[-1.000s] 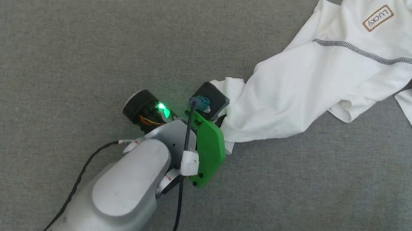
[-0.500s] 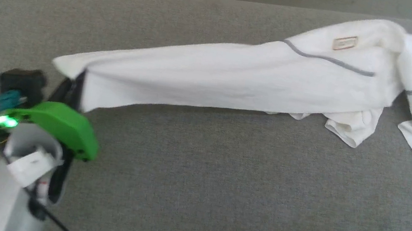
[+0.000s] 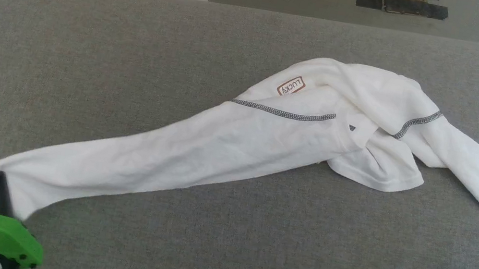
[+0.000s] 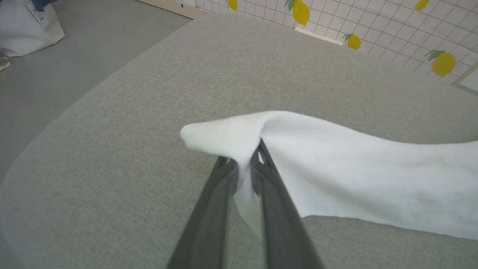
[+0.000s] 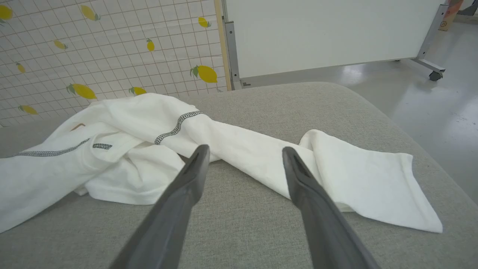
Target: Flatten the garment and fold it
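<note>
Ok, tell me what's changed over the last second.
The left gripper, clamped on one end of the garment throughout, dragged it to the robot's left, drawing the bunched cloth into a long strip across the table. The head view also shifted. The right gripper stayed open, holding nothing.

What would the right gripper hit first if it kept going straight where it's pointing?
Probably the garment: its sleeve lies across the table just beyond the open right gripper, though depth is unclear.
</note>
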